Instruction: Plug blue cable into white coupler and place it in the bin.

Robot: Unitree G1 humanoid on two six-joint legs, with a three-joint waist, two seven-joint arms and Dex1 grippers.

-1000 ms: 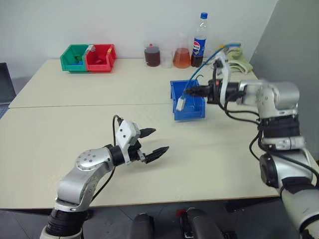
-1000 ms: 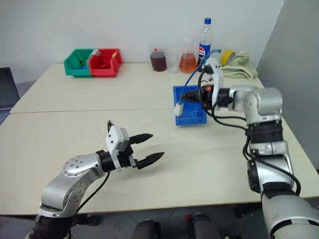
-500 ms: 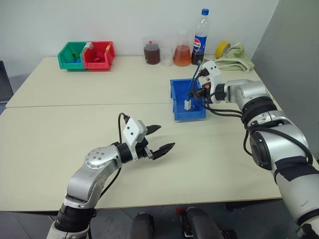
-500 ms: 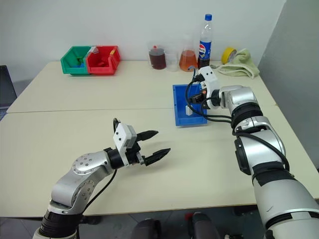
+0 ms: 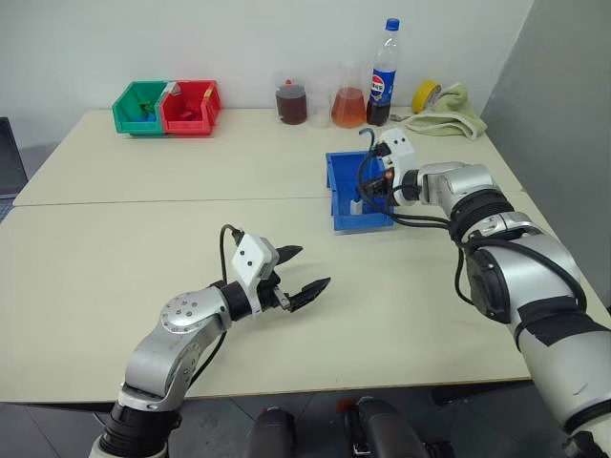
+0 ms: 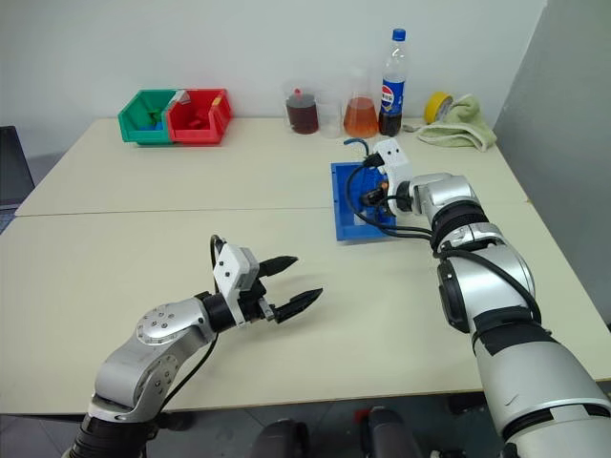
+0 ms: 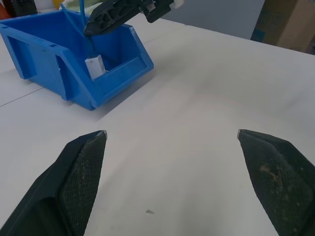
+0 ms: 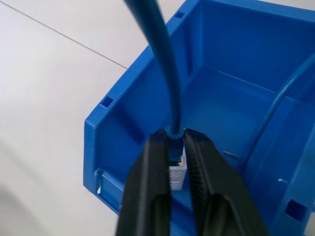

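The blue bin (image 5: 360,222) stands right of the table's middle. My right gripper (image 8: 176,133) reaches down into it, its fingers closed narrowly on the plug end of the blue cable (image 8: 157,39). The white coupler (image 8: 176,172) hangs on that plug just below the fingertips, low inside the bin by its front wall, and is also seen as a small white coupler (image 7: 94,66) behind the bin's front lip. The cable loops up and back over the right wrist. My left gripper (image 5: 312,266) hovers open and empty over bare table, nearer me and left of the bin.
A green bin (image 5: 138,105) and a red bin (image 5: 189,105) sit together at the far left. Along the back edge stand a jar of dark liquid (image 5: 291,103), a flask of orange liquid (image 5: 348,107), a cola bottle (image 5: 384,76), a yellow tape roll (image 5: 423,93) and a green cloth (image 5: 451,101).
My right gripper has sunk into the blue bin with the cable. The coupler, which hung over the bin's front, now lies inside. The left gripper stayed put.
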